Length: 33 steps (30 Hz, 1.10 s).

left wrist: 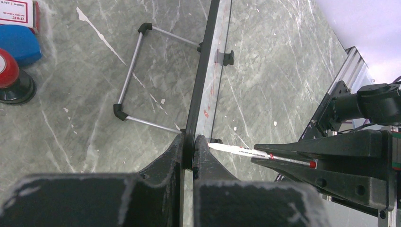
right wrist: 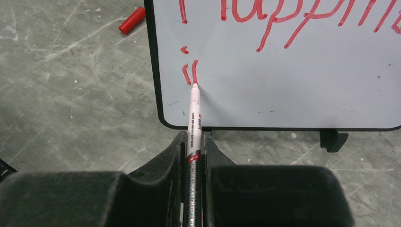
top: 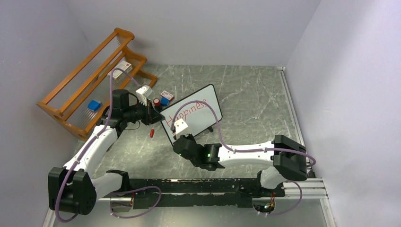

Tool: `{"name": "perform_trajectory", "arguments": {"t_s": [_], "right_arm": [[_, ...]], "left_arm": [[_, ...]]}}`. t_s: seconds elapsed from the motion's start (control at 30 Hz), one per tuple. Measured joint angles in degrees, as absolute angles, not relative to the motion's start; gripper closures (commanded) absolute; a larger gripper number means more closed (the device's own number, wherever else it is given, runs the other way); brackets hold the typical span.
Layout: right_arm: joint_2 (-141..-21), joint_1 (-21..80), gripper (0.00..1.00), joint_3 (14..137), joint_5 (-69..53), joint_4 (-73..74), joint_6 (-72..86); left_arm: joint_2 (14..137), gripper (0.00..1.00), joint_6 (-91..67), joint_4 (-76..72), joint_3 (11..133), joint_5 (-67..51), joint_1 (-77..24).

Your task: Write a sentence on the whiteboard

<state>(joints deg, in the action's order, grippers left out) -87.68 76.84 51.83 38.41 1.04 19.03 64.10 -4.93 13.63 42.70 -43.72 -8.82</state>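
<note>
The whiteboard point(top: 202, 119) stands tilted on the table, its white face point(right wrist: 283, 85) turned toward my right arm. My left gripper point(left wrist: 193, 142) is shut on the board's black frame point(left wrist: 202, 80) at its left edge; in the top view this gripper point(top: 158, 115) is at the board's left side. My right gripper point(right wrist: 194, 137) is shut on a white marker point(right wrist: 194, 118) whose red tip touches the board low on the left. The sentence point(right wrist: 283, 19) reads "Happin…" in red along the top, with short red strokes point(right wrist: 189, 71) beginning a second line under it.
The marker's red cap point(right wrist: 132, 20) lies on the table left of the board. Behind the board are its wire stand point(left wrist: 132, 80), a blue box point(top: 164, 100) and a red-topped item point(left wrist: 7, 75). A wooden rack point(top: 90, 85) stands at the far left.
</note>
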Motion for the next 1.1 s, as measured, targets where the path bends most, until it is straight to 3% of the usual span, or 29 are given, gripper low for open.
{"name": "perform_trajectory", "arguments": {"t_s": [1.1], "right_arm": [[-86.8, 75.4, 1.0, 52.6, 39.2, -0.7, 17.8]], "left_arm": [[64.1, 0.95, -4.9, 13.6, 42.7, -43.7, -8.8]]}}
